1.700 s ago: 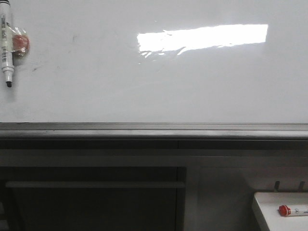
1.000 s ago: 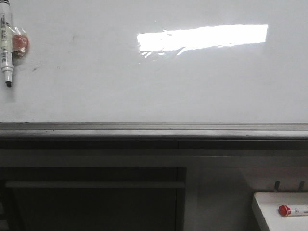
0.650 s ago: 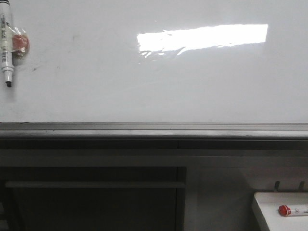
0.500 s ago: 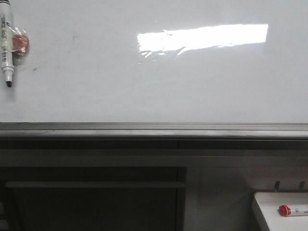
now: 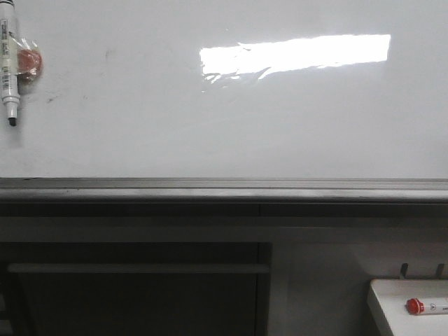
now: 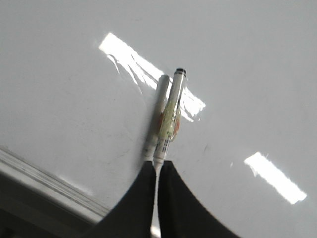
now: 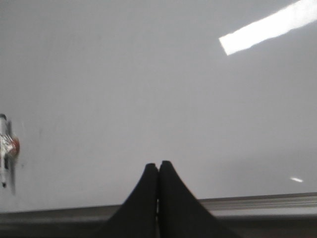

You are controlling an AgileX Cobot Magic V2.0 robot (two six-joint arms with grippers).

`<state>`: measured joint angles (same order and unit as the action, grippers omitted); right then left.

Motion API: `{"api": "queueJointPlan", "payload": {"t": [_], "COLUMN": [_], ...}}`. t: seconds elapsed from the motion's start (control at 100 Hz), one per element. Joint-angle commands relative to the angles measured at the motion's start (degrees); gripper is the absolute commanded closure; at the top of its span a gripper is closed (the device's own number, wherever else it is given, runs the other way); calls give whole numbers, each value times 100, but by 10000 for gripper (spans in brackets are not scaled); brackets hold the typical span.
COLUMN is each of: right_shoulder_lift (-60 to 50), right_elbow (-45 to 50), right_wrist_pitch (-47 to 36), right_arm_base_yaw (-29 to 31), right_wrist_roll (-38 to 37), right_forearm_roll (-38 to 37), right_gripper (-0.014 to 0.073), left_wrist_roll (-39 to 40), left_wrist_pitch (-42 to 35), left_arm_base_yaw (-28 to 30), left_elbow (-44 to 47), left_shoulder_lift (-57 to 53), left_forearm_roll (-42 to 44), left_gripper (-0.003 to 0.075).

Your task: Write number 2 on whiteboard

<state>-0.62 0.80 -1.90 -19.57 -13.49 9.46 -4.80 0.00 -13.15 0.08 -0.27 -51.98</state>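
Hanging marker (image 5: 9,59) on whiteboard (image 5: 224,133), tray (image 5: 392,297) nearby

Only the jaws of each arm show, at the bottom centre of each wrist view. The left gripper (image 6: 156,171) has two matte black, smooth blades that taper upward to narrow tips. The right gripper (image 7: 158,166) looks alike, plain and unmarked.

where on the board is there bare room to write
The whiteboard is bare from the black-tipped marker at its left edge rightward, down to the grey rail. Only that left edge is crowded.
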Motion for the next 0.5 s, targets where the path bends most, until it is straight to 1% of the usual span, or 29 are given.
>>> {"api": "queueJointPlan", "payload": {"t": [0.0,0.05,0.12,0.18,0.25,0.32,0.37,0.43,0.49], "right_shoulder_lift": [-118,-118,-108,-100,-19,134,301,575,851], "right_elbow": [135,108,27,-120,-364,-666,-893,-1173,-1422], "right_wrist_pitch": [-720,-734,-606,-398,-162,247,603,1056,1366], "right_arm_base_yaw": [-15,-15,-15,-15,-15,-15,-15,-15,-15], "right_wrist_roll": [13,13,13,13,13,24,37,37,37], "right_forearm_roll": [408,408,408,408,319,63,-170,-457,-591], "right_gripper": [645,645,640,617,547,457,389,333,290], "left_wrist_roll": [51,51,51,41,30,30,30,30,30], "left_wrist_pitch": [-469,-550,-616,-616,-399,282,1095,1797,2337], "left_arm_base_yaw": [17,17,17,17,17,17,17,17,17], "left_elbow": [50,28,-59,-204,-495,-920,-1299,-1795,-2243], "left_shoulder_lift": [-156,-156,-156,-132,32,414,804,1409,1981], "left_forearm_roll": [-1018,-1008,-622,10,915,2051,2904,3788,4299], "left_gripper": [741,741,741,741,740,736,715,652,569]}}
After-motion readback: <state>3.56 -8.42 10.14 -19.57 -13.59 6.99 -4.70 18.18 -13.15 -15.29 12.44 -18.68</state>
